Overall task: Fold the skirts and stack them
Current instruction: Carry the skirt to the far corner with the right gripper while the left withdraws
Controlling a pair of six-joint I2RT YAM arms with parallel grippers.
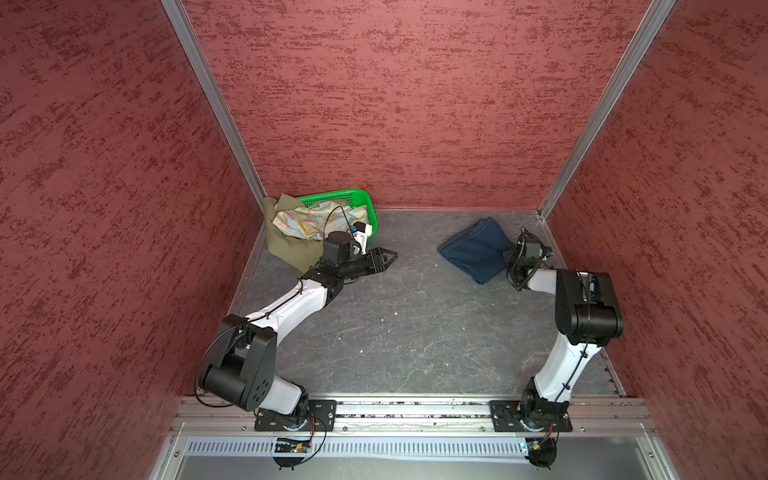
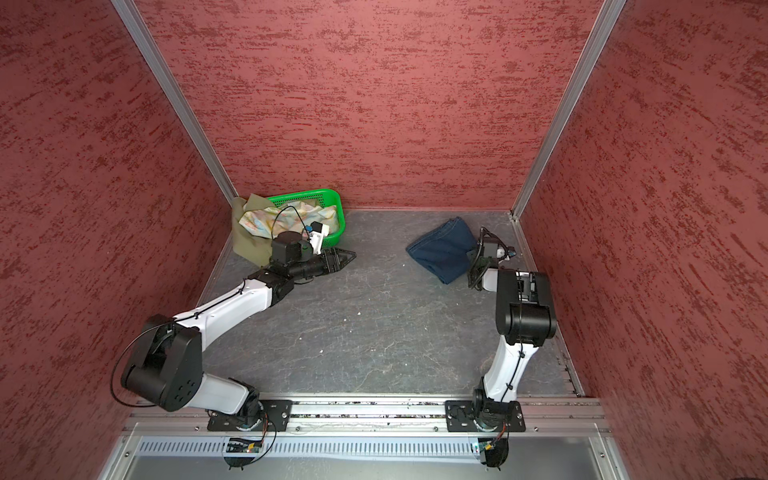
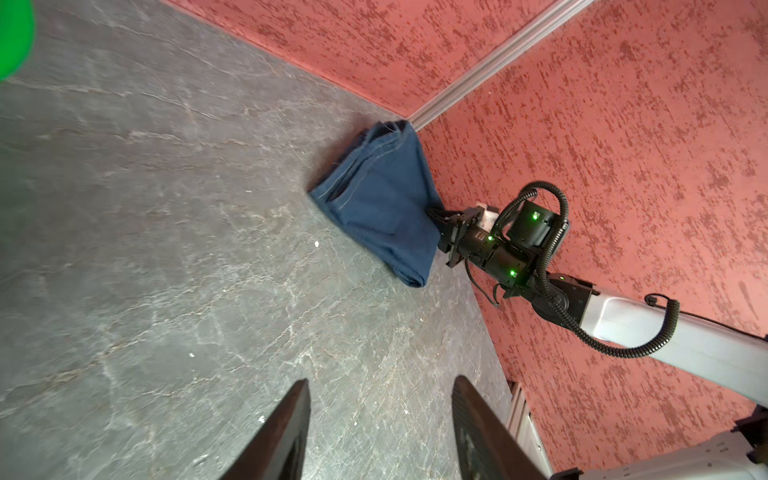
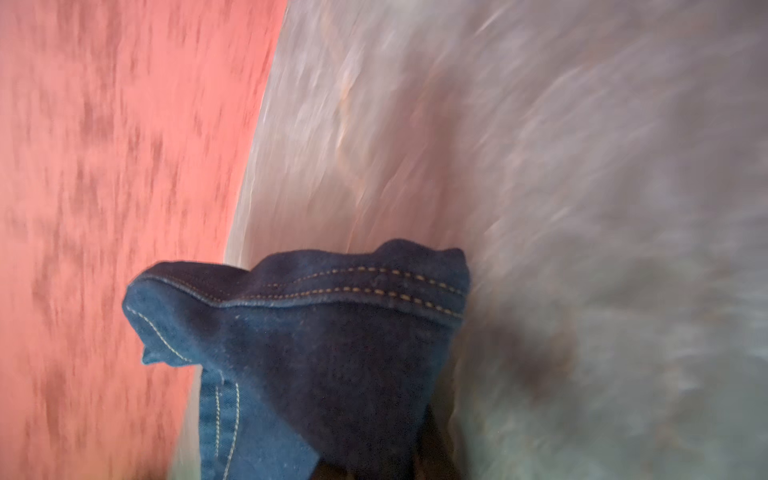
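Folded dark-blue denim skirt [image 1: 473, 249], tan-stitched, lies right of centre, pinched by right gripper [image 3: 434, 215]. Left gripper [image 3: 380, 386] gapes empty. Perforated green basket [image 1: 358, 195], upper left, holds crumpled floral skirt [image 1: 299, 222]; olive skirt [image 1: 286, 249] spills over.

Folded denim skirt [image 1: 473, 253] lies right; floral skirt [image 1: 299, 222] atop olive skirt [image 1: 291, 249] left.

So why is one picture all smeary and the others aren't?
Right wrist view: the red wall and grey table are streaked with motion blur, yet the denim skirt looks crisp, stitches and all. Left wrist view: sharp, except the green basket is a fuzzy blob at the edge. Both top views: sharp and evenly lit.
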